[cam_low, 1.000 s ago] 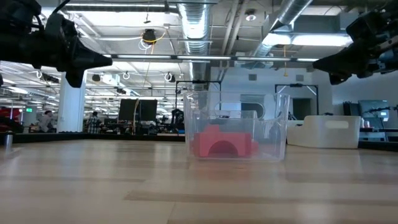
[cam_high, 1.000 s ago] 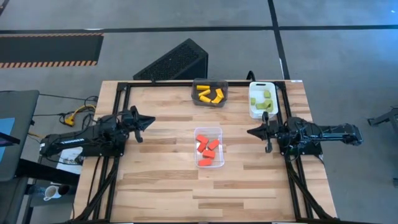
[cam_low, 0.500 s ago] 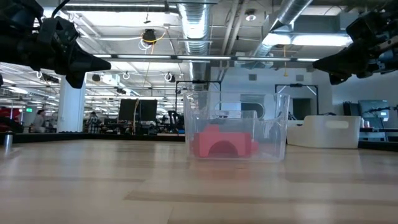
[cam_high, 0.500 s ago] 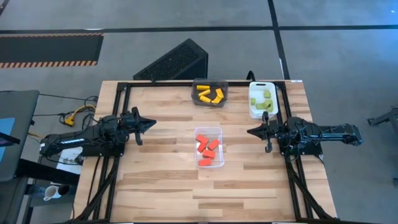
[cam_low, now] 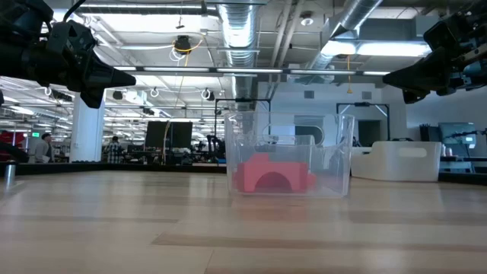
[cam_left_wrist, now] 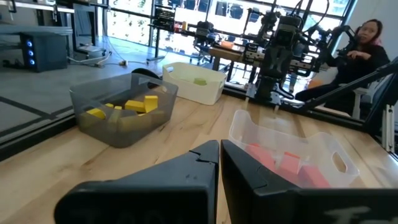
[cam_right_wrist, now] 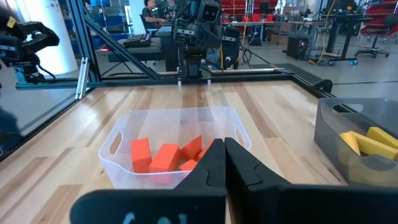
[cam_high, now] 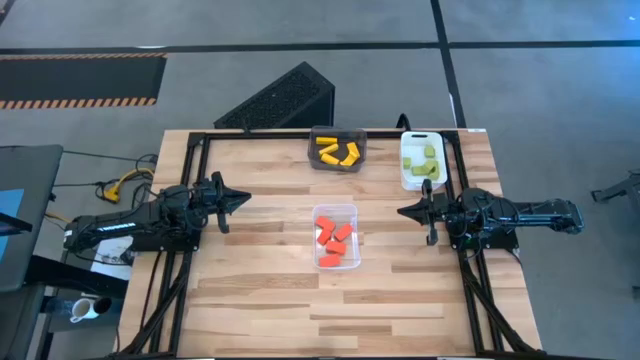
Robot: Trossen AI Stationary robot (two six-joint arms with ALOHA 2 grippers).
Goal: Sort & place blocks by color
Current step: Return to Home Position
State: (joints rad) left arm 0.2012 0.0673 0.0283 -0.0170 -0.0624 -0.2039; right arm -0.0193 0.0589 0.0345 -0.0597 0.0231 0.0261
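The red blocks (cam_high: 336, 238) lie in the clear bin (cam_high: 335, 262) at the table's middle. Yellow blocks (cam_high: 337, 151) fill the dark bin (cam_high: 313, 160) at the far edge, and light green blocks (cam_high: 424, 159) sit in the white bin (cam_high: 409, 180) at the far right. My left gripper (cam_high: 244, 198) hangs shut above the table's left side, pointing toward the clear bin (cam_left_wrist: 292, 155). My right gripper (cam_high: 402, 211) hangs shut above the right side, facing the clear bin (cam_right_wrist: 171, 152) from the other side. Neither holds anything.
Bare wood lies on the table's near half (cam_high: 330, 310) and between each gripper and the clear bin. A black frame (cam_high: 195, 150) runs along the table's edges. In the left wrist view a person (cam_left_wrist: 364, 43) sits beyond the table.
My left gripper has barely moved and stays shut. The right arm and the bins have kept still.
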